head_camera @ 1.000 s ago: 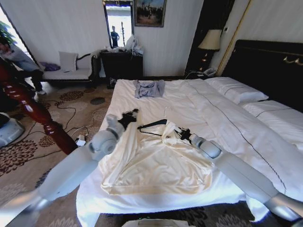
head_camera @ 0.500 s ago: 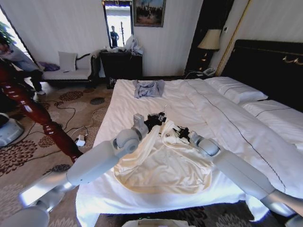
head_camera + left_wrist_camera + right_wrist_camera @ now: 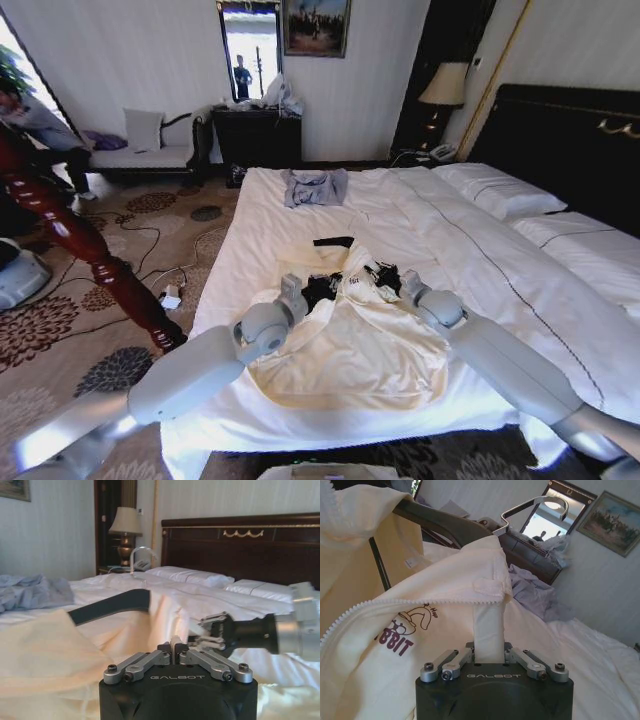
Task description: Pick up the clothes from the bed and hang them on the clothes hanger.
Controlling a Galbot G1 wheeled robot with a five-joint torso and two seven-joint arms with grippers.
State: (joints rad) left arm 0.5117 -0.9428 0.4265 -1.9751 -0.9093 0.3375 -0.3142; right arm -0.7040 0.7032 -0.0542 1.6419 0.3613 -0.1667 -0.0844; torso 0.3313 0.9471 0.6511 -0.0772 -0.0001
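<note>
Cream-yellow thin fabric: the clothes (image 3: 345, 350) lie spread mid-bed (image 3: 470, 250), collar end lifted. The black clothes hanger (image 3: 447, 522) sits at that collar, bar running crosswise between the two arms, one end tucked in. Right gripper (image 3: 489, 652) is pinched tight on a collar tab; left gripper (image 3: 174, 650) looks nearly shut but empty just beside it, slightly nearer the hanger's free end.

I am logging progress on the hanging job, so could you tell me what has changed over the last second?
The left gripper swung in from the bed's left side to the collar. The clothes bunched toward the middle, now draped over the clothes hanger. The right gripper stayed clamped on the collar; the blue-grey garment and the bed are unchanged.
</note>
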